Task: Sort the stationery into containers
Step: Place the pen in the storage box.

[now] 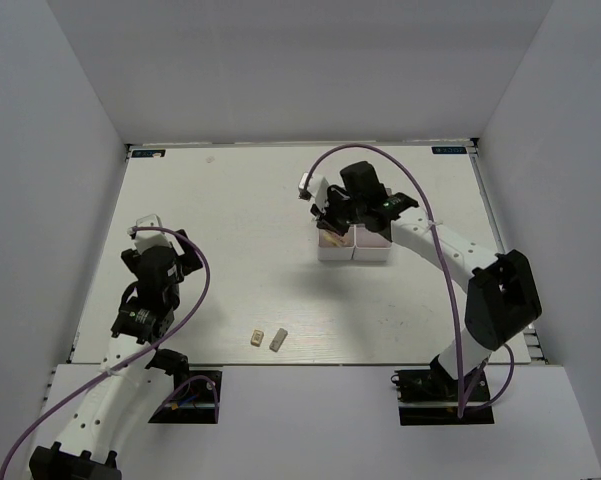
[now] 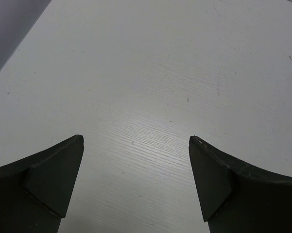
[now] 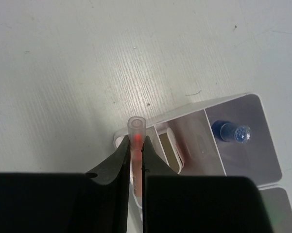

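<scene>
Above a corner of the white compartment box (image 3: 197,145), past mid-tabletop (image 1: 230,200), the right fingers (image 3: 114,162) are clamped on a thin pink pen (image 3: 136,127). The left fingers (image 2: 53,179) stand wide apart, holding nothing. Two beige erasers (image 1: 257,338) lie side by side near the front edge.

We record: desk (image 1: 240,220) – white, fine wood grain, faint scuffs and specks | walls (image 1: 300,70) – plain white panels on left, far and right sides | left label (image 1: 147,153), right label (image 1: 450,150) – small, at desk's far corners, print unreadable | front panel (image 1: 310,420) – white, along near edge
</scene>
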You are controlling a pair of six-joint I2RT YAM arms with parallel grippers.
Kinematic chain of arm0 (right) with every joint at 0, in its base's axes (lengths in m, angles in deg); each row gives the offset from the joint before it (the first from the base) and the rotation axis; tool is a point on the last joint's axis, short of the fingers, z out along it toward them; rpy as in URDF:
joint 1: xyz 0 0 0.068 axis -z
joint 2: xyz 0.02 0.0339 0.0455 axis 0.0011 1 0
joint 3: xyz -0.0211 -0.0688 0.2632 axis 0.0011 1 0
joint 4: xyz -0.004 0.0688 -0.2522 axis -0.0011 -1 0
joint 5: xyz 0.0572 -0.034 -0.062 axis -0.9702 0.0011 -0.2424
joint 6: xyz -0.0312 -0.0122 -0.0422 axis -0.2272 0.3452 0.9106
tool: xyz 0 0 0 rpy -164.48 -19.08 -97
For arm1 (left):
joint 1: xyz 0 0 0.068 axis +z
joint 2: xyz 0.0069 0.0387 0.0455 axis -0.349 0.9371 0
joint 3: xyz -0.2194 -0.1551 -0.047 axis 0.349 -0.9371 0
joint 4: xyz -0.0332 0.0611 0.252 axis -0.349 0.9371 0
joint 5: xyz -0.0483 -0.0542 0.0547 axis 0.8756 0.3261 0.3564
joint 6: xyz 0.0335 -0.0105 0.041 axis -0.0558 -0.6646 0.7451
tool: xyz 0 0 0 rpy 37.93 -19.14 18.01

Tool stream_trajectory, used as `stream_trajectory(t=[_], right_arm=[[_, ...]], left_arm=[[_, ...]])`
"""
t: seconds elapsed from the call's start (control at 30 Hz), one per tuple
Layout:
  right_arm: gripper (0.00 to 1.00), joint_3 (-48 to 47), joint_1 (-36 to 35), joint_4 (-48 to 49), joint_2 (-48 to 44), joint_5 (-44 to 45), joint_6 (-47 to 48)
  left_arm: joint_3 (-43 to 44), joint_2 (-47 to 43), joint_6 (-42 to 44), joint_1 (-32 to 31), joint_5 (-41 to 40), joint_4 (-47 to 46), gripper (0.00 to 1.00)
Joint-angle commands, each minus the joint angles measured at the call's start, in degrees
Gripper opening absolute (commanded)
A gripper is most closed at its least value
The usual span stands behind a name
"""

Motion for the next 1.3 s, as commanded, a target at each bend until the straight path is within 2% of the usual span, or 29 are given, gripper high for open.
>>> stream_trajectory(t=[0.0, 0.3, 0.47, 0.5, 0.57, 0.6, 0.63, 0.67, 0.7, 0.73, 0.77, 0.8, 0.83, 0.87, 0.9, 0.93, 0.97, 1.0, 1.03, 1.07, 1.1, 1.13, 1.17, 1.23, 1.27], right_arm=[[0.0, 0.4, 1.1, 3.9, 0.2, -6.4, 2.9], [0.0, 5.3, 4.7, 8.9, 1.4, -6.5, 6.1], [0.02, 7.0, 6.5, 9.6, 1.5, -7.3, 4.6], [0.24, 7.1, 6.8, 9.6, 1.5, -7.4, 4.3], [0.4, 7.5, 6.9, 9.5, 1.2, -8.4, 4.3], [0.59, 8.2, 7.2, 9.7, 0.9, -8.8, 4.2], [0.61, 8.3, 7.0, 9.4, 0.3, -9.1, 4.2], [0.61, 8.5, 7.2, 9.4, -0.4, -10.0, 3.8], [0.62, 8.5, 7.2, 9.1, -0.8, -10.3, 3.7], [0.62, 8.5, 7.1, 9.1, -1.7, -11.2, 3.5], [0.61, 8.3, 7.2, 8.7, -2.6, -11.5, 3.2], [0.59, 8.0, 7.3, 8.4, -2.9, -12.0, 1.9], [0.46, 7.1, 7.1, 6.9, -4.4, -13.0, 1.4], [0.26, 6.5, 7.3, 6.3, -5.2, -13.1, -0.5], [0.0, 6.2, 7.3, 4.8, -5.5, -13.2, -2.0], [0.0, 4.9, 7.4, 3.4, -6.9, -12.1, -8.8], [0.0, 4.1, 7.2, 2.8, -8.1, -11.1, -11.3], [0.0, 2.0, 7.4, -2.9, -10.1, -10.7, -14.0], [0.17, 1.6, 7.3, -4.7, -10.4, -11.9, -15.9], [0.64, 1.3, 7.4, -8.3, -11.3, -11.4, -18.1], [0.9, 1.4, 7.4, -9.5, -11.7, -10.7, -20.3], [0.9, 1.3, 7.7, -11.6, -13.0, -16.0, -19.6], [0.9, 1.9, 7.9, -18.0, -13.8, -17.6, -18.9], [0.9, 3.4, 8.4, -20.3, -16.8, -20.6, -19.5], [0.9, 6.7, 8.5, -21.3, -17.8, -20.7, -18.8]], left_arm=[[1.0, 0.0, -0.1, 0.2, 0.6, -0.3, 1.0], [1.0, 0.4, -0.1, 0.3, 1.3, -0.2, 1.0], [0.1, 0.2, 1.3, 0.2, 9.0, -3.4, 1.0], [-0.1, 0.2, 2.0, 0.2, 15.0, -3.9, 1.0], [0.1, 1.3, 2.8, 0.3, 19.3, -5.2, 0.98], [0.1, 1.7, 3.1, 0.2, 26.0, -5.7, 0.94], [0.1, 2.4, 4.1, 0.2, 28.5, -6.0, 0.88], [0.3, 3.4, 4.2, 0.2, 30.7, -6.5, 0.65], [0.6, 4.2, 4.4, 0.4, 37.2, -6.8, 0.52], [0.8, 4.9, 4.5, 0.2, 39.0, -6.8, 0.4], [1.3, 6.5, 4.9, 0.2, 41.9, -6.6, 0.18], [1.9, 7.1, 4.9, 0.3, 44.8, -6.2, 0.11], [2.4, 7.8, 5.4, -0.4, 46.2, -5.8, 0.06], [3.0, 9.3, 5.6, -0.7, 48.4, -5.3, 0.03], [3.2, 9.9, 6.3, -1.1, 50.3, -4.7, 0.03], [3.6, 10.5, 6.4, -3.4, 50.6, -3.9, 0.03], [5.1, 12.7, 7.3, -4.4, 50.6, -0.5, 0.06], [5.6, 13.7, 7.8, -7.9, 48.9, 1.4, 0.17], [6.5, 15.7, 7.8, -9.1, 46.3, 3.5, 0.33], [8.5, 17.0, 6.5, -10.0, 44.2, 5.7, 0.35], [10.3, 18.9, 5.2, -10.8, 40.2, 12.4, 0.46], [11.9, 20.9, 3.6, -12.7, 38.6, 14.6, 0.59], [12.4, 21.7, 1.1, -14.6, 36.5, 16.4, 0.63], [13.5, 22.8, -3.1, -18.3, 29.6, 22.7, 0.69], [13.4, 22.7, -5.7, -22.3, 27.1, 23.5, 0.69]])
